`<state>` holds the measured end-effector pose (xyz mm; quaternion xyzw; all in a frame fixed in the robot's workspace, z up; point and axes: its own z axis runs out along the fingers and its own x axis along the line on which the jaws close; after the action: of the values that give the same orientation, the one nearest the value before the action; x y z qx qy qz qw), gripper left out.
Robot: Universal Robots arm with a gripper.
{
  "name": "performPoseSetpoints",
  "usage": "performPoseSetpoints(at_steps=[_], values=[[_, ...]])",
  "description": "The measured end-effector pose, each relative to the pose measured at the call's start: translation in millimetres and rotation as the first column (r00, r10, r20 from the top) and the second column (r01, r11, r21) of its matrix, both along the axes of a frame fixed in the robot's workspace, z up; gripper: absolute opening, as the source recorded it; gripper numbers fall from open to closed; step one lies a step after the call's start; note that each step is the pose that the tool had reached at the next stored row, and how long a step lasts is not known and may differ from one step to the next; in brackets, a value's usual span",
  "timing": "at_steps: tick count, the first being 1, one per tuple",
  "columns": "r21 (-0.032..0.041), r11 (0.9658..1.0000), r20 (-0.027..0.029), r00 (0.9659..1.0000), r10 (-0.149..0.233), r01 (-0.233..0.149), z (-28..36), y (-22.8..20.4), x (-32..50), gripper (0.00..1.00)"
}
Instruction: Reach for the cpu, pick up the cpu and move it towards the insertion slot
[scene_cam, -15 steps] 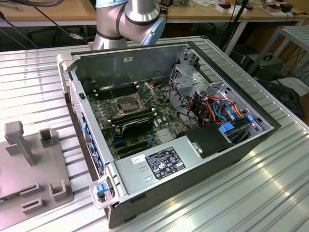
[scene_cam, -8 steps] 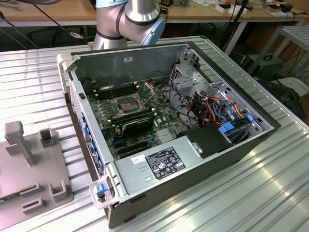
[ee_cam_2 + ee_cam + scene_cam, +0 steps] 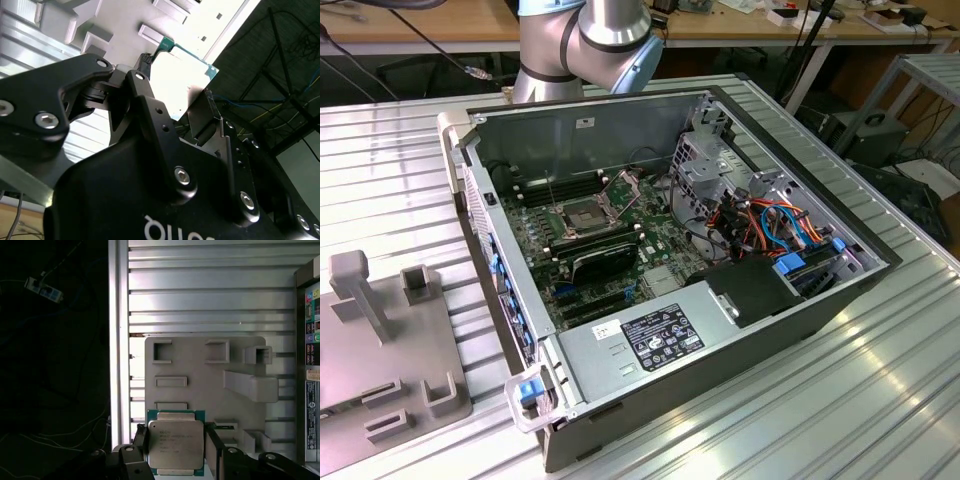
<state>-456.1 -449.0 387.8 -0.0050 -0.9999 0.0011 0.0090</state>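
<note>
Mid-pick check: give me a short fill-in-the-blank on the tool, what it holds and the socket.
1. The tool is shut on the ____.
2. Beyond it, in the first wrist view, lies a ____ fixture plate.
3. In the exterior view, the insertion slot sits inside the open computer ____.
Missing words: cpu; grey; case.

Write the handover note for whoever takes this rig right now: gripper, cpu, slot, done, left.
Gripper: shut on the cpu, a finger on each side, seen in both wrist views.
Cpu: held above the grey fixture plate, outside the computer case.
Insertion slot: inside the open case, its metal plate hinged up, dark centre showing.
Done: reach and grasp; the cpu looks lifted off the plate.
Left: the cpu is not yet at the insertion slot.
</note>
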Motion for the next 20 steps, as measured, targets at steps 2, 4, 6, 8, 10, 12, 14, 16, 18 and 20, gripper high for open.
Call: performPoseSetpoints(at_steps=[2, 4, 6, 8, 10, 12, 14, 16, 18, 20], values=[[0.0001, 1.0, 0.0, 1.0, 0.0, 0.0, 0.2, 0.0, 0.0, 0.55], [0.0002, 1.0, 0.0001, 1.0, 0.0, 0.0, 1.5, 0.0, 0.0, 0.55], [0.0002, 1.0, -0.0001, 1.0, 0.0, 0.0, 4.3, 0.0, 0.0, 0.55], [0.0005, 1.0, 0.0, 1.0, 0.0, 0.0, 8.2, 0.0, 0.0, 0.55], [0.0021, 1.0, 0.0, 1.0, 0.0, 0.0, 10.8, 0.0, 0.0, 0.55], [0.0021, 1.0, -0.0001, 1.0, 0.0, 0.0, 16.0, 0.0, 0.0, 0.55], [0.0023, 1.0, 0.0, 1.0, 0.0, 0.0, 19.8, 0.0, 0.0, 0.55], [0.0032, 1.0, 0.0, 1.0, 0.0, 0.0, 23.9, 0.0, 0.0, 0.55], [0.0042, 1.0, 0.0001, 1.0, 0.0, 0.0, 27.1, 0.0, 0.0, 0.55], [0.0044, 1.0, 0.0, 1.0, 0.0, 0.0, 33.1, 0.0, 0.0, 0.55]])
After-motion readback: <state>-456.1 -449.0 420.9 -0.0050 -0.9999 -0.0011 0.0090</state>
